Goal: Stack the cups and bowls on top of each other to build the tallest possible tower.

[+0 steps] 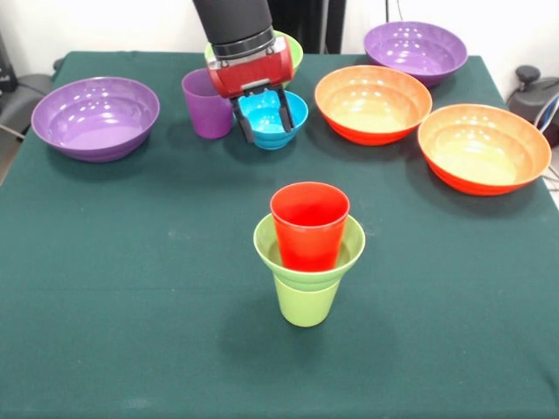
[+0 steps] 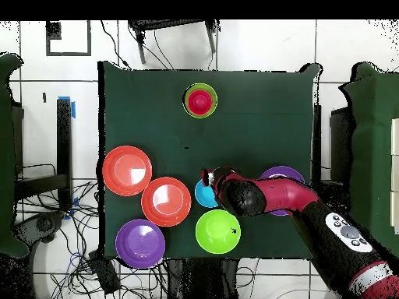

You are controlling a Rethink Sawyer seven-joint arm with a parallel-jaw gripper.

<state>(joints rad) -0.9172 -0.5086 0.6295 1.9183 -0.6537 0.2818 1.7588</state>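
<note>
The stack stands at the table's middle front: a lime-green cup (image 1: 306,301) right side up, a small lime-green bowl (image 1: 348,249) on it, and a red cup (image 1: 309,225) in the bowl. It also shows in the overhead view (image 2: 201,100). My gripper (image 1: 265,125) is down at the small blue bowl (image 1: 295,118), which rests on the table. The fingers are open; one is at the bowl's left rim and one is inside. The translucent purple cup (image 1: 205,106) stands just left of the gripper.
The medium lime-green bowl (image 1: 293,51) sits behind the gripper, mostly hidden. Two wide orange bowls (image 1: 373,103) (image 1: 485,147) lie to the right. One wide purple bowl (image 1: 96,118) is at the left, and another (image 1: 416,51) is at the far right.
</note>
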